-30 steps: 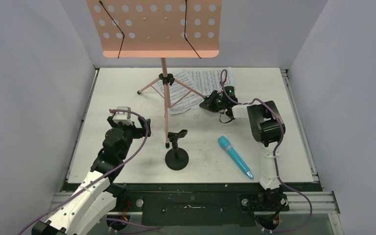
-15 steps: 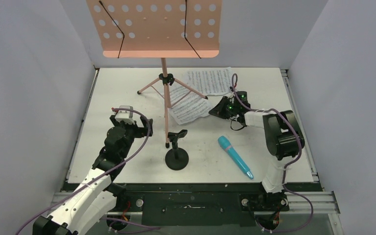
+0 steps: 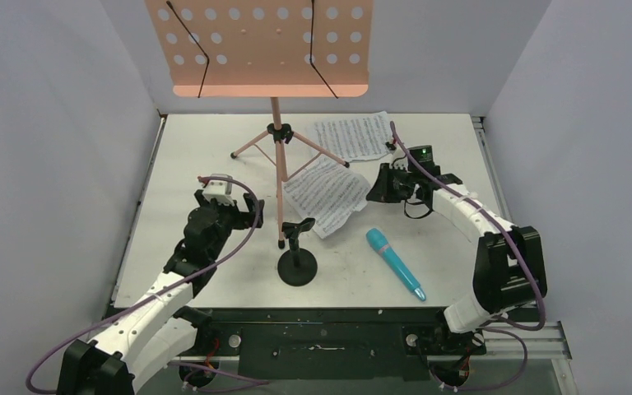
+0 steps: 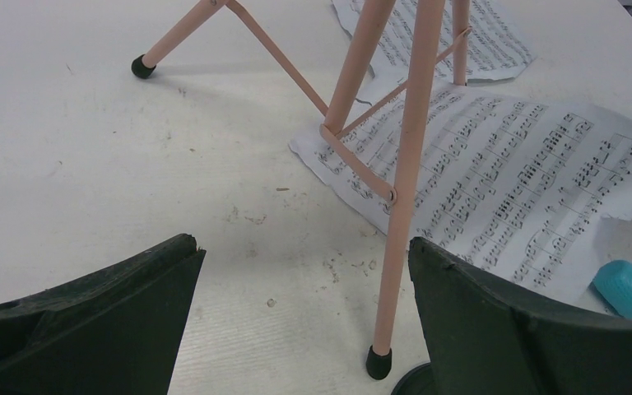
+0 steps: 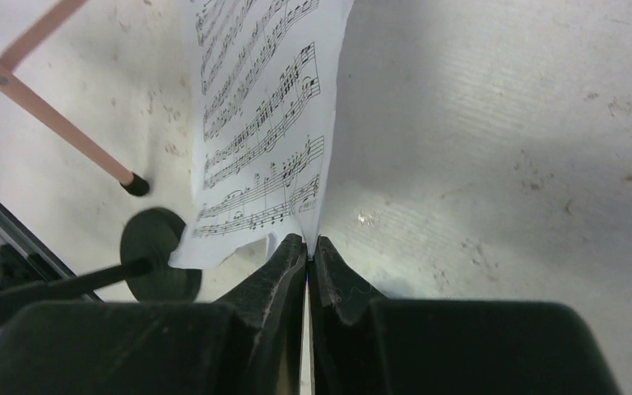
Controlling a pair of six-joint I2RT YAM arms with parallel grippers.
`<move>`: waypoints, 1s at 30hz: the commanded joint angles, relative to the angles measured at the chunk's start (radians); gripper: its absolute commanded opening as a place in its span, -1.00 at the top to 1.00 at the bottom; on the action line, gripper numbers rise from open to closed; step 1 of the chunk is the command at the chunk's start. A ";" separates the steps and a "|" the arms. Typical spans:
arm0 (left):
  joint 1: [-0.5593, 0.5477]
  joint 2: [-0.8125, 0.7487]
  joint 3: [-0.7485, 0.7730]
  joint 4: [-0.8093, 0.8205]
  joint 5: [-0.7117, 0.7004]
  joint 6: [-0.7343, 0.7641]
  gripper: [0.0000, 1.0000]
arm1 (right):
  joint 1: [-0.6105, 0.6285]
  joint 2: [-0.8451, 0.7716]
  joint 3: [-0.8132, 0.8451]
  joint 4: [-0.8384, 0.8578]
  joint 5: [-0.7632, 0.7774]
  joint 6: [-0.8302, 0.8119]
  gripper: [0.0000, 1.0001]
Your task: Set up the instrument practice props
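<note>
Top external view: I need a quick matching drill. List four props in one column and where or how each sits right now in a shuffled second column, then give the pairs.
Column one
1. nearer sheet-music page
2. farther sheet-music page
3. teal toy microphone
4. black mic stand

Column two
A. upright by the pink music stand's near foot
B. lying flat toward the table's back
C. edge pinched in the shut right gripper
D. lying on its side toward the front right

Pairs: 1-C, 2-B, 3-D, 4-A
</note>
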 commanded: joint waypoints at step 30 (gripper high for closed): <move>0.008 0.073 0.063 0.105 0.062 0.005 -0.95 | -0.001 -0.435 0.131 -0.571 0.286 -0.359 -0.91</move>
